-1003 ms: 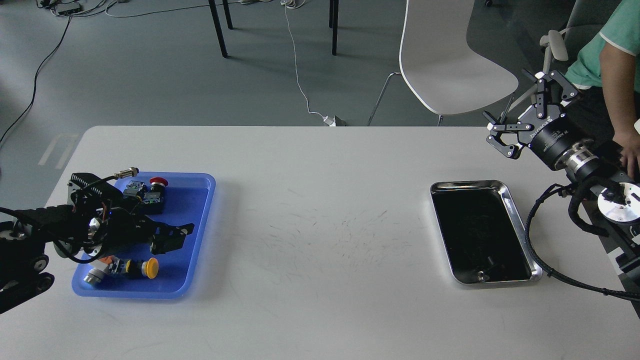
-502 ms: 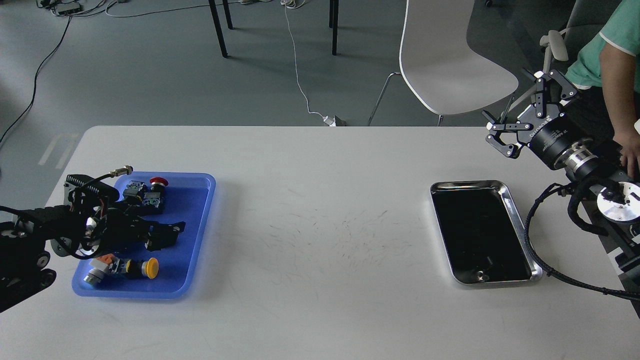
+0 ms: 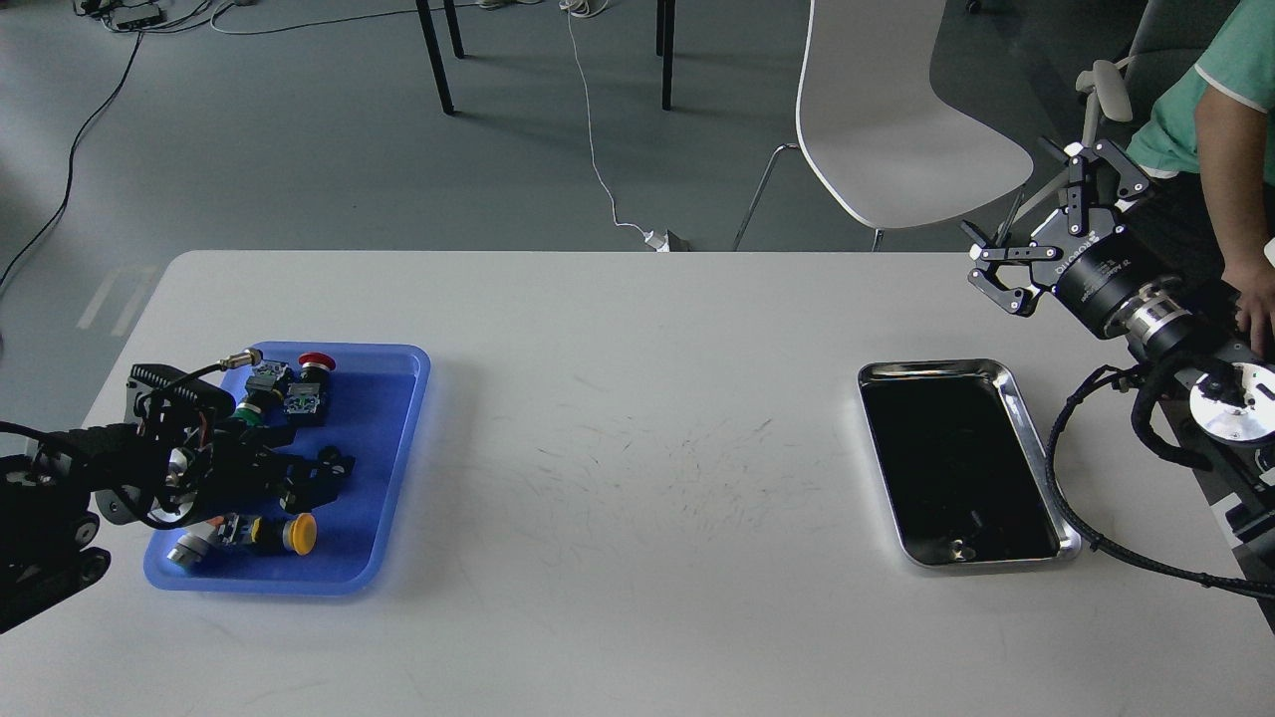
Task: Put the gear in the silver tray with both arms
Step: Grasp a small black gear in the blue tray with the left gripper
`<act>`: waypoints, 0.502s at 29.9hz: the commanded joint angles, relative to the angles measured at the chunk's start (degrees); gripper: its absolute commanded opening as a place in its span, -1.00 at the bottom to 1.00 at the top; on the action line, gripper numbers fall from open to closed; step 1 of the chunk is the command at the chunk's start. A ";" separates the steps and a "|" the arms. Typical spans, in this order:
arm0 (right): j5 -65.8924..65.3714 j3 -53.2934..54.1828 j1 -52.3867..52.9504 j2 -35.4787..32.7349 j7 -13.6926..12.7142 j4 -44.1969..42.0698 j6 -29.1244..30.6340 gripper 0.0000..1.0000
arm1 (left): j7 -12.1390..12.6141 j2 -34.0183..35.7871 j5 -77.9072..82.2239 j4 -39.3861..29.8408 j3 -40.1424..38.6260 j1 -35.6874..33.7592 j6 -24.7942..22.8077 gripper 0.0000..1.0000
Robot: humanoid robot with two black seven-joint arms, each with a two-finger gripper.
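The silver tray (image 3: 936,367) lies on the right of the white table, with a small metal piece (image 3: 960,547) near its front rim. My right gripper (image 3: 1021,204) is open and empty, held in the air beyond the tray's far right corner. My left gripper (image 3: 321,476) hangs low over the blue tray (image 3: 383,428) on the left, among small parts. Its fingers are dark and bunched, so I cannot tell whether they hold anything. I cannot pick out a gear among the parts.
The blue tray holds a red button (image 3: 316,360), a yellow button (image 3: 298,533) and small switch blocks (image 3: 302,400). My right arm's black cable (image 3: 1054,478) runs along the silver tray's right side. A white chair (image 3: 887,129) and a person (image 3: 1230,110) are behind the table.
My left gripper has drawn back to the left and lower inside the blue tray, and its fingers look closer together. The right arm has not moved.
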 commanded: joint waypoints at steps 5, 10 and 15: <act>-0.01 -0.08 -0.03 -0.02 0.00 0.00 0.00 0.97 | 0.01 -0.47 0.09 1.09 0.28 0.25 0.00 0.49; -0.01 -0.08 -0.03 -0.02 0.00 0.00 0.00 0.97 | 0.01 -1.09 0.17 1.44 0.28 0.25 0.00 0.41; -0.01 -0.08 -0.03 -0.10 0.00 -0.09 0.00 0.97 | 0.01 -1.27 0.44 1.62 0.36 0.34 0.00 0.29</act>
